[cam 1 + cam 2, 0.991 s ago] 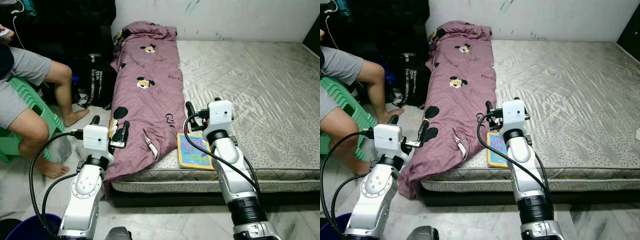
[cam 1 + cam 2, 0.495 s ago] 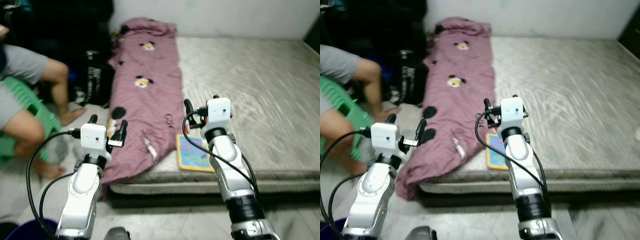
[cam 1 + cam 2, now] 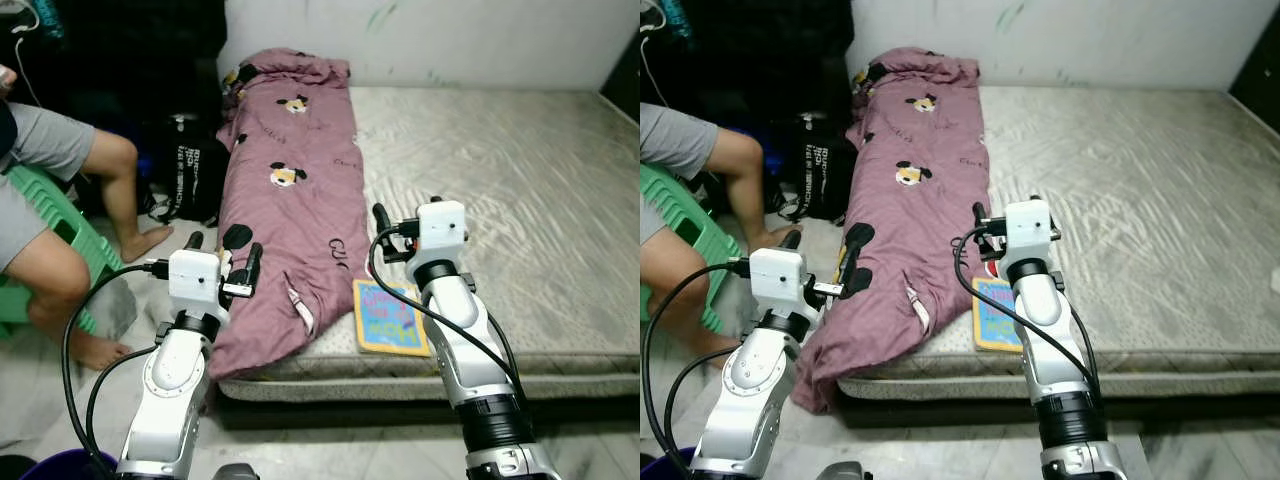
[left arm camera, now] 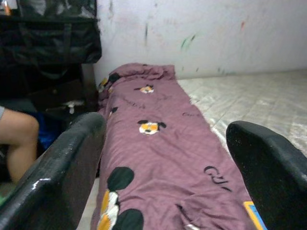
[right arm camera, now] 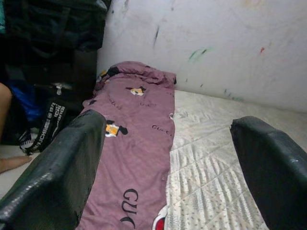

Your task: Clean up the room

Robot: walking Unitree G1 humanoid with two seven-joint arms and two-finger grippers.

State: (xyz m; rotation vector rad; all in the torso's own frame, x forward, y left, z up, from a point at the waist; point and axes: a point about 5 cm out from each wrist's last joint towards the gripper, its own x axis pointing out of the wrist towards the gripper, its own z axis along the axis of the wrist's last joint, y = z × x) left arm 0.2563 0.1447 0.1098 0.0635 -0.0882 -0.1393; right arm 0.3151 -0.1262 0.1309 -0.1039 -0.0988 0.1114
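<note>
Blanket (image 3: 290, 190) and book (image 3: 388, 317) are what need tidying on the bed, and neither is held yet. From the left hand (image 3: 222, 258) outward: its two black fingers are spread wide, nothing between them, and it hovers over the bed's near left corner, where the mauve cartoon-print blanket spills off the mattress (image 3: 520, 180) edge toward the floor. The right hand (image 3: 381, 224) is likewise spread and empty, raised above the blanket's inner edge, with the colourful book lying flat just below and beside it, near the mattress's front edge and touching the blanket's border.

Further out, the blanket runs as a long crumpled strip along the left side of the mattress up to the wall. Beyond the bed on the left sits a person on a green stool (image 3: 60, 235), bare feet on the floor, with a black bag (image 3: 195, 170) between them and the bed.

To do this step well, I judge each hand should come down squarely: the right onto the book's near edge, which lies thin and flat, so one finger must slide under it; the left onto a thick fold of blanket rather than a single layer. Keep the left arm's swing clear of the person's legs.
</note>
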